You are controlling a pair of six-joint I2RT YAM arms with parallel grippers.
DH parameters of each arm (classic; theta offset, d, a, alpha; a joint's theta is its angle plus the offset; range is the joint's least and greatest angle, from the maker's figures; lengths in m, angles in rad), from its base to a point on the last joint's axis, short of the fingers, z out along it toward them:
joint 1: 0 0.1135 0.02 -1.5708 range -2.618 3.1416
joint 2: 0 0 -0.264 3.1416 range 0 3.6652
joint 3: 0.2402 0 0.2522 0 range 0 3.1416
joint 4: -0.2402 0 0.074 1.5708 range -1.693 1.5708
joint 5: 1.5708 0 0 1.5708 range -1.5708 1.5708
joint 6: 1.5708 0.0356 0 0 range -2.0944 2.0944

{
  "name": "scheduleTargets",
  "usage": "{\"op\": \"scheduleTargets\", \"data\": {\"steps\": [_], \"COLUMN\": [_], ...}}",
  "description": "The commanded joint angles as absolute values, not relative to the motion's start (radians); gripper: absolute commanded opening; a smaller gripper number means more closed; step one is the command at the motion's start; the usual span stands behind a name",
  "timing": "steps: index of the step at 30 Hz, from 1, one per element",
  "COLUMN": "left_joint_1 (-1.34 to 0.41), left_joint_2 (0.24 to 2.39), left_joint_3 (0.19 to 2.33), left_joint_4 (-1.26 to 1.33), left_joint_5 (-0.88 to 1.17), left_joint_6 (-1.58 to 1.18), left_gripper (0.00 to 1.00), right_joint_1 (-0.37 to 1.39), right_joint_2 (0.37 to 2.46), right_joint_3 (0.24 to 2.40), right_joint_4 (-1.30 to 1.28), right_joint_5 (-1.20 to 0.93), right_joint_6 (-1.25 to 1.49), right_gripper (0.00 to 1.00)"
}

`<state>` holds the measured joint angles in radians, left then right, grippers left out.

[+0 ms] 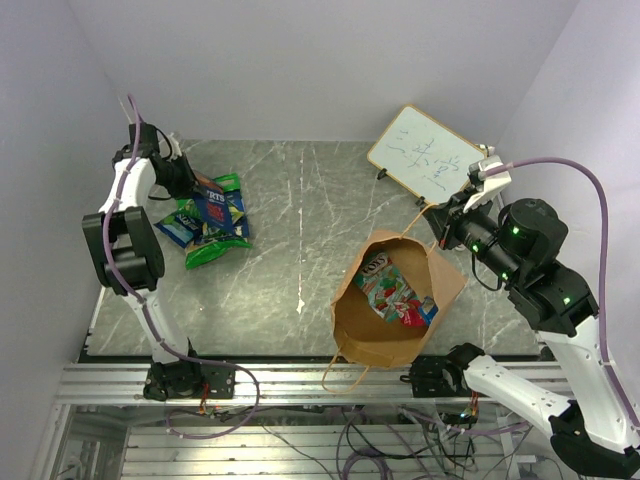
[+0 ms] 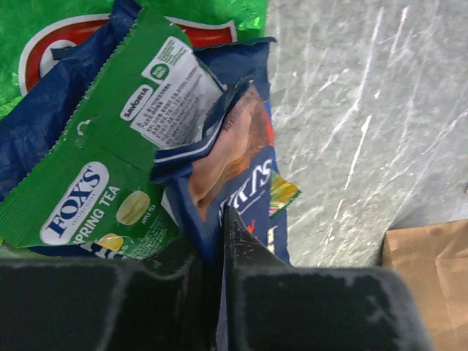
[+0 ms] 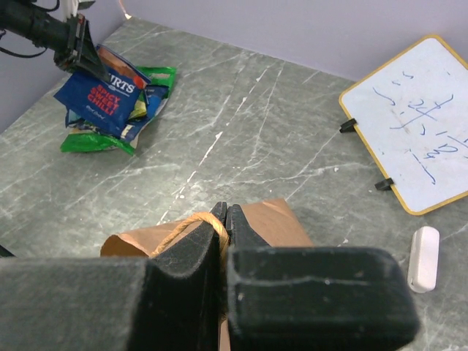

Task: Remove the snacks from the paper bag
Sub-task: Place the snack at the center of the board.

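The brown paper bag (image 1: 440, 275) stands open at the table's centre right, with red and green snack packets (image 1: 395, 292) inside. My right gripper (image 1: 441, 214) is shut on the bag's far twisted handle (image 3: 183, 228); in the right wrist view the gripper (image 3: 227, 214) pinches it above the bag's paper (image 3: 274, 219). My left gripper (image 1: 190, 180) is at the far left, shut on a blue snack packet (image 1: 212, 206) held just over a pile of green and blue packets (image 1: 215, 240). In the left wrist view the gripper (image 2: 223, 219) clamps the blue packet (image 2: 252, 183) beside a green Fox's packet (image 2: 95, 183).
A white writing board (image 1: 425, 150) leans at the back right, close behind my right gripper. A small white eraser (image 3: 424, 257) lies near it. The bag's near handle (image 1: 345, 375) hangs over the table's front edge. Walls close in on the left, back and right.
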<state>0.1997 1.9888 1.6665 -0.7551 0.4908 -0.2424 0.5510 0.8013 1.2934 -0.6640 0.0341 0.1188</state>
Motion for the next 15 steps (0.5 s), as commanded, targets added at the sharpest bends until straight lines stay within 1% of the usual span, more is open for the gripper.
{"op": "scheduleTargets", "data": {"steps": [1, 4, 6, 7, 8, 10, 12, 15], "left_joint_1": [0.208, 0.207, 0.207, 0.207, 0.207, 0.207, 0.205, 0.181], "left_joint_2": [1.983, 1.969, 1.944, 1.928, 1.905, 1.852, 1.788, 1.675], "left_joint_3": [1.671, 1.685, 1.694, 1.698, 1.701, 1.691, 1.654, 1.557], "left_joint_4": [-0.783, -0.817, -0.835, -0.847, -0.857, -0.868, -0.858, -0.829], "left_joint_5": [0.441, 0.323, 0.270, 0.244, 0.215, 0.175, 0.172, 0.184], "left_joint_6": [-0.215, -0.233, -0.242, -0.247, -0.254, -0.273, -0.294, -0.328], "left_gripper": [0.24, 0.38, 0.51, 0.59, 0.64, 0.70, 0.80, 0.82], "right_joint_1": [0.554, 0.554, 0.554, 0.554, 0.554, 0.554, 0.554, 0.554], "right_joint_2": [0.809, 0.813, 0.813, 0.814, 0.817, 0.829, 0.838, 0.842], "right_joint_3": [1.332, 1.330, 1.323, 1.324, 1.328, 1.338, 1.341, 1.331], "right_joint_4": [-0.659, -0.657, -0.646, -0.644, -0.643, -0.648, -0.654, -0.646], "right_joint_5": [0.034, 0.034, 0.035, 0.035, 0.031, 0.015, 0.003, -0.002], "right_joint_6": [0.124, 0.120, 0.118, 0.119, 0.120, 0.118, 0.110, 0.100], "right_gripper": [0.00, 0.00, 0.00, 0.00, 0.00, 0.00, 0.00, 0.00]}}
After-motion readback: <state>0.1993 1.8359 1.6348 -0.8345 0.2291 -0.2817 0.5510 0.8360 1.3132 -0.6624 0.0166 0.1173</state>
